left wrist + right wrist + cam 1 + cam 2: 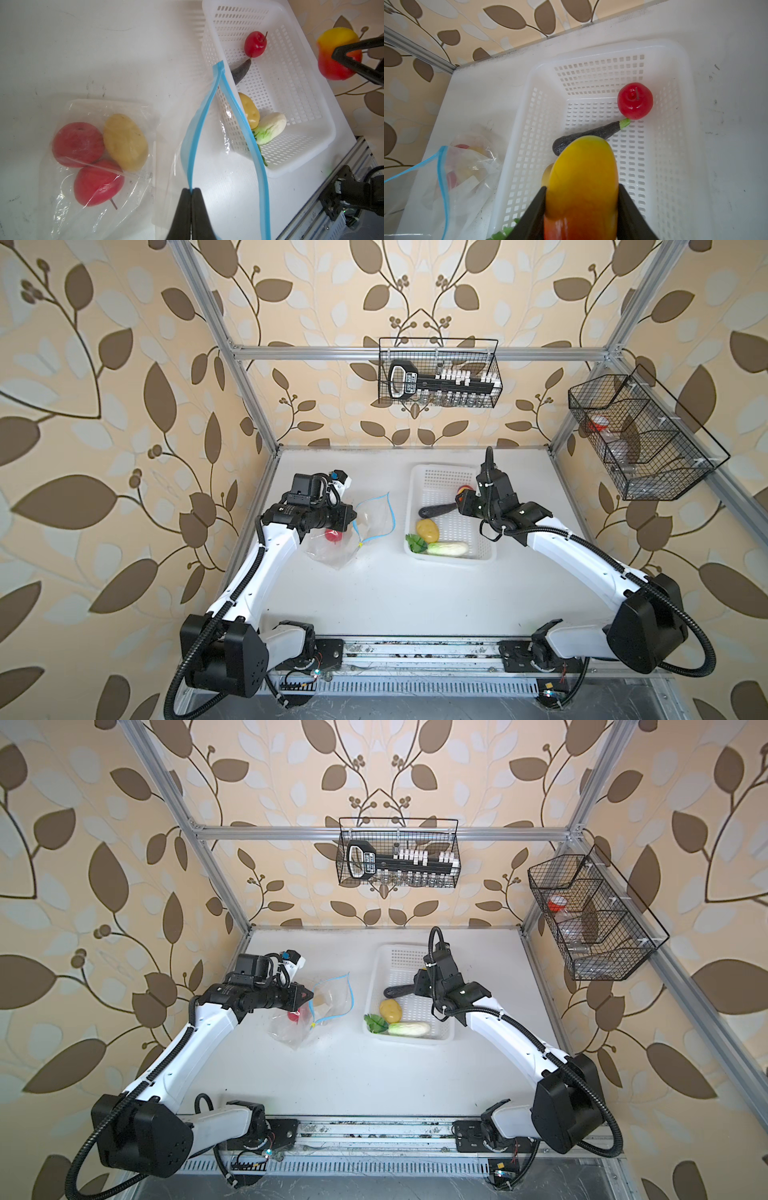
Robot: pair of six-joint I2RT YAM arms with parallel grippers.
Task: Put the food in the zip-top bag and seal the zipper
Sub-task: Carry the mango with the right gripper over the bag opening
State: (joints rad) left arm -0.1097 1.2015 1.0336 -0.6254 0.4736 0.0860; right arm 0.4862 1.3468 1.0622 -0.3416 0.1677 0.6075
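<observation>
Over the white basket (415, 485), in a top view, the right gripper (462, 495) clamps the red-yellow fruit (464, 490). The zip-top bag (332, 549) lies at nine o'clock from it, mouth gaping toward three, with the zipper (391, 512) running roughly one to seven. Left wrist view: the left gripper (192, 190), fingers pressed together, pinches one zipper lip apart from the other; two apples (78, 144) and a potato (125, 142) sit inside. Right wrist view: the fruit's long axis follows the fingers, yellow end leading.

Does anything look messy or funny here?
Nothing is spilled or broken. The clear crinkly zip-top bag only looks lopsided: the left gripper pinches one side of its light-blue zipper strip, holding the mouth open.
</observation>
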